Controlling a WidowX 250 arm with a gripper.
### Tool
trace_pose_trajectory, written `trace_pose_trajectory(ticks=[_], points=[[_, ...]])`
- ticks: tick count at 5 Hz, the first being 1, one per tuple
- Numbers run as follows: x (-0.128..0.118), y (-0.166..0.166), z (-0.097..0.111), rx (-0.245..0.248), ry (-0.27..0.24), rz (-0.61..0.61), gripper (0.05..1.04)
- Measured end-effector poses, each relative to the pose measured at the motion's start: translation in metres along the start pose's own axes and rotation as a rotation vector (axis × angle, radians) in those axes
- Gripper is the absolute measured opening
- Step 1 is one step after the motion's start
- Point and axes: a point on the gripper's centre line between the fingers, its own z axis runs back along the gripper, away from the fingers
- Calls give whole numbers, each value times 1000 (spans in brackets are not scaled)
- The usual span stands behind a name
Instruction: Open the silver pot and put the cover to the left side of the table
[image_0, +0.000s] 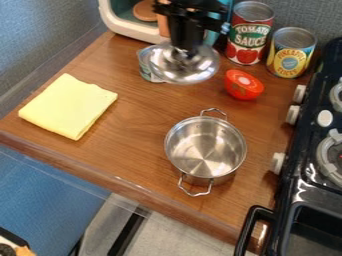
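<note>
The black gripper (188, 49) hangs down at the top centre of the view, over the back of the wooden table. Directly beneath it is the shiny silver cover (184, 66), raised above the tabletop with its knob up between the gripper's tips. Lower and to the right, the silver pot (206, 149) stands uncovered on the table (137, 145), its inside bare and its two handles pointing to the back and front.
A folded yellow cloth (69, 106) lies at the left. Behind the cover is a small can (145, 65). A cut tomato (243, 85), a red can (249, 34) and a yellow can (291, 52) stand back right. The black stove (308, 170) borders the right side.
</note>
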Motion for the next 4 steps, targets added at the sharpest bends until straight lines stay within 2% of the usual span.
trace_pose_trajectory(ticks=[1, 2, 3, 4], points=[[18, 56, -15, 33, 39, 167, 283], [27, 96, -31, 71, 75, 271, 283], [26, 126, -37, 115, 96, 358, 283], [21, 138, -41, 147, 106, 388, 283]])
